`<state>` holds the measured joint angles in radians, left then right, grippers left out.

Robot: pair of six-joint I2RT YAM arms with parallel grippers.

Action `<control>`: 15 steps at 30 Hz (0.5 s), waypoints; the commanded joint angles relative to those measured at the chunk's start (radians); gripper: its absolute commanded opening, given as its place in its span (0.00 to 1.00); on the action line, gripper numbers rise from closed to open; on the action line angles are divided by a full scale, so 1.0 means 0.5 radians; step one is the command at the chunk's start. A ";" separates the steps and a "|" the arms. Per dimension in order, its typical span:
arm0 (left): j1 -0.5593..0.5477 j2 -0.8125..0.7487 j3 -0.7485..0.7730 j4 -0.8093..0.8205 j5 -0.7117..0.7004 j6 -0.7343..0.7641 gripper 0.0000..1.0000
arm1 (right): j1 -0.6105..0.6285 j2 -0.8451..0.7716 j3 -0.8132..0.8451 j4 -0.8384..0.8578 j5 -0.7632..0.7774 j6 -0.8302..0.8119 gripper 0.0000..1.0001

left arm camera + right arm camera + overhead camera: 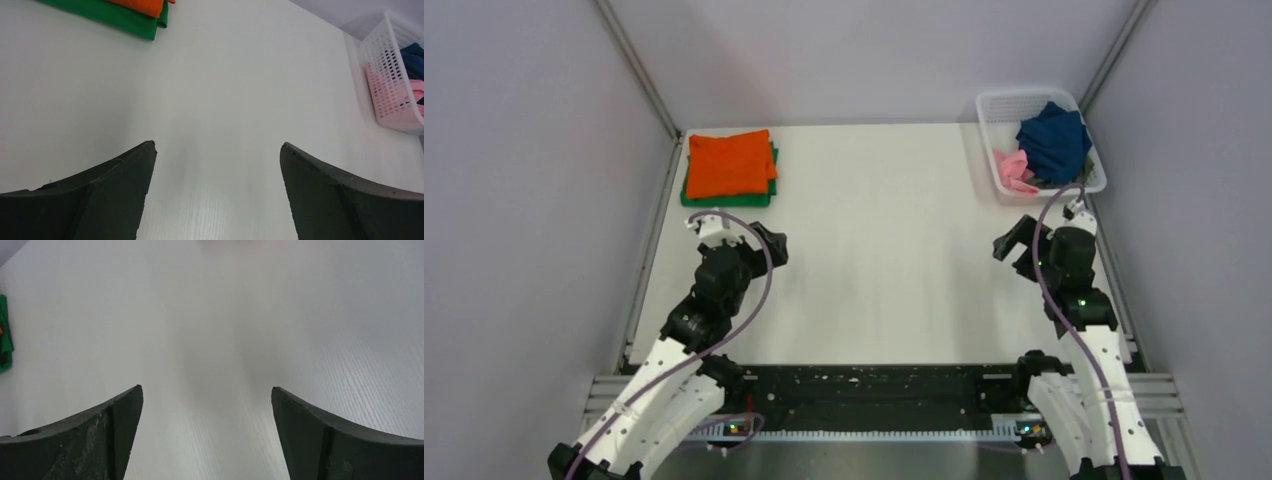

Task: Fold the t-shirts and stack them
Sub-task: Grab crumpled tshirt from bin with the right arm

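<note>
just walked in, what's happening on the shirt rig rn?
Nothing is held. The left gripper and right gripper hover open over the table. An orange t-shirt lies folded on a folded green t-shirt at the far left corner. A navy t-shirt and a pink t-shirt sit crumpled in the white basket at far right, not yet folded.

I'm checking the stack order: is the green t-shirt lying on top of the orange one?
No, the folded orange t-shirt lies on top, with the green t-shirt showing only along its edges beneath.
</note>
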<state>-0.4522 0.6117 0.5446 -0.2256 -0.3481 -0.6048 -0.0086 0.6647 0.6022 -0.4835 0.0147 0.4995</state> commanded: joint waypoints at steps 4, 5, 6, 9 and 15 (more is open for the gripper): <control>0.007 0.005 -0.010 0.041 -0.039 -0.026 0.99 | 0.006 0.095 0.284 0.311 0.008 -0.086 0.99; 0.007 0.006 -0.009 0.039 -0.037 -0.027 0.99 | 0.007 0.186 0.364 0.320 0.047 -0.094 0.99; 0.008 0.005 -0.009 0.037 -0.038 -0.029 0.99 | 0.005 0.302 0.461 0.296 0.109 -0.107 0.99; 0.006 0.012 -0.001 0.022 -0.053 -0.032 0.99 | -0.009 0.774 0.917 0.115 0.223 -0.181 0.99; 0.007 0.048 0.009 0.016 -0.064 -0.035 0.99 | -0.056 1.592 1.677 -0.371 0.247 -0.350 0.95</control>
<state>-0.4522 0.6250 0.5400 -0.2367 -0.3611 -0.6132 -0.0231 1.2850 1.2800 -0.4904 0.0860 0.4019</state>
